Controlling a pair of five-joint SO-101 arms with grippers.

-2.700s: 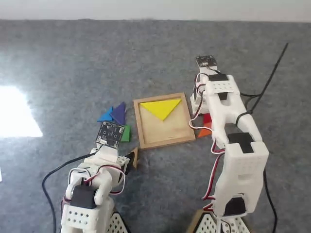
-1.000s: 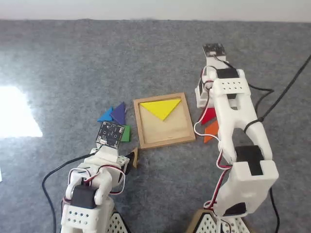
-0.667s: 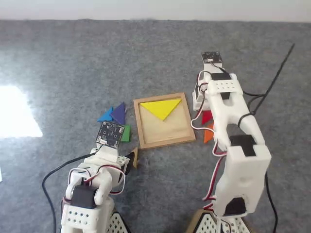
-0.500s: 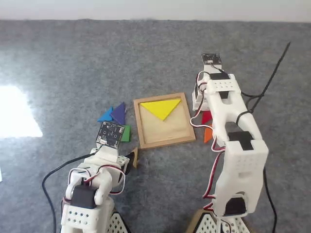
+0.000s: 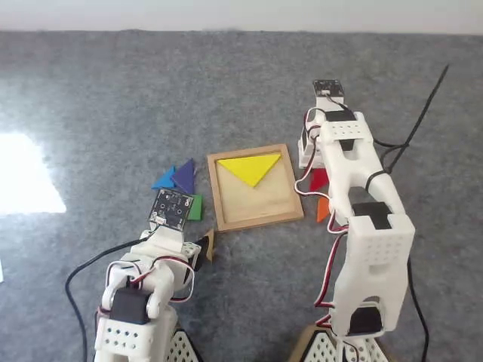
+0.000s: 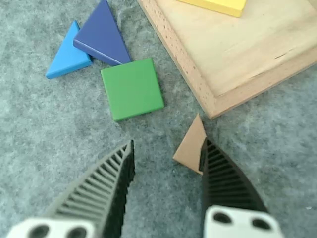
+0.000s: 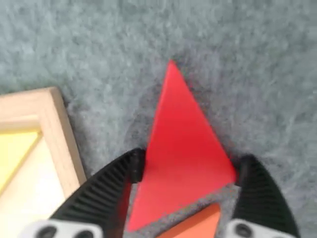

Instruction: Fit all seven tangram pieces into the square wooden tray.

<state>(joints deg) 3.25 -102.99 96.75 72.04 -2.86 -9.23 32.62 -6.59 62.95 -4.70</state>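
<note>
Repositioning of the right arm over the loose pieces beside the tray [image 5: 259, 222]. Over the last seconds the right arm swings outward, away from the tray's right rim, then comes back inward, and it now stands with the right gripper [image 7: 190, 166] directly above the red triangle [image 7: 182, 148]. The left arm does not move in that interval. The right fingers are spread wide and straddle the red triangle, one fingertip at each of its two long sides. Whether they already touch it cannot be told. This probably marks the end of alignment and the start of the grasp for the second piece, since only the yellow triangle [image 5: 249, 167] lies in the tray, against its far rim. The red triangle lies flat on the table, just beside the tray's right rim and near its far right corner, with the orange piece [image 7: 194, 223] at its near end. Its sharp tip points away from the wrist, toward the far edge of the table, and its long axis runs roughly parallel to the tray's right rim, so the jaws close across the short dimension. The left gripper [image 6: 167, 145] hovers low near the tray's near left corner, fingers wide apart and holding nothing, with the tan triangle [image 6: 190, 146] just beside one fingertip. The green square [image 6: 132, 88], dark blue triangle [image 6: 101, 34] and light blue triangle [image 6: 67, 54] wait off the tray's left rim.
</note>
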